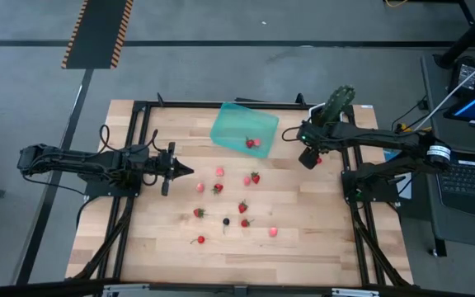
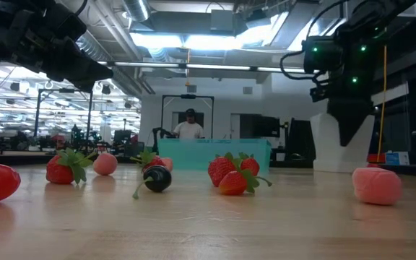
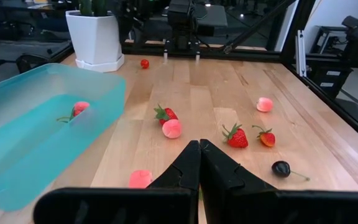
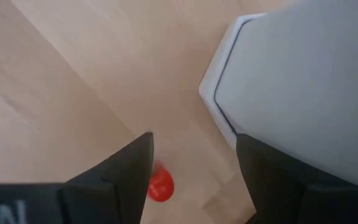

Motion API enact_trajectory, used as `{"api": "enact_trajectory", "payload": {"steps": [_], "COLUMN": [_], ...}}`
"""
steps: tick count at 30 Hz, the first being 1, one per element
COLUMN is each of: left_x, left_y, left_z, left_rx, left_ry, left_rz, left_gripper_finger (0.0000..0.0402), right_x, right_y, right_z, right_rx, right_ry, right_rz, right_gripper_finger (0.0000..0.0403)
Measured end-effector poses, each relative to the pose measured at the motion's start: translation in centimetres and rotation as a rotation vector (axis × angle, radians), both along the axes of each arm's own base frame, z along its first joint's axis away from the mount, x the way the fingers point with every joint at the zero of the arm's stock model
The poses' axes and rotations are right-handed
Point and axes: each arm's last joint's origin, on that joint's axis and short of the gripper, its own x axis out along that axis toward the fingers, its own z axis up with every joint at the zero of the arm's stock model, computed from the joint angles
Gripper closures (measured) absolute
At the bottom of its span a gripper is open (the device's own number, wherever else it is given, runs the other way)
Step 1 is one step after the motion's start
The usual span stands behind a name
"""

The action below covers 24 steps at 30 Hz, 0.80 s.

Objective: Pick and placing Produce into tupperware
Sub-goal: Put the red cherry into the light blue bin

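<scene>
Tupperware (image 1: 236, 124) sits at far middle of table (image 1: 303, 239), two berries (image 1: 252, 143) inside it. Remaining produce (image 1: 225, 198) scattered on wood near side of tupperware, dark berry (image 1: 226, 221) among them. Right gripper (image 4: 194, 171) beside tupperware, by white pot (image 4: 303, 87), fingers apart above one red berry (image 4: 160, 185). Left gripper (image 3: 199, 163) left of tupperware, fingers pressed together, empty.
</scene>
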Motion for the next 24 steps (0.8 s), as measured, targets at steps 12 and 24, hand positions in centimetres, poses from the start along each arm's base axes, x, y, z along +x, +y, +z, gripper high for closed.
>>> {"api": "enact_trajectory", "payload": {"steps": [12, 24], "left_x": [0.0, 0.0], "left_y": [0.0, 0.0], "left_z": [0.0, 0.0], "left_rx": [0.0, 0.0], "left_ry": [0.003, 0.003], "left_rz": [0.0, 0.0], "left_gripper_finger": [0.0401, 0.0401], "right_x": [0.5, 0.6], "right_y": [1.9, 2.7], "right_z": [-0.3, -0.3], "right_rx": [0.086, 0.021], "right_ry": [-0.011, 0.021], "right_rz": [0.057, 0.033], "right_gripper_finger": [0.0171, 0.0171]}}
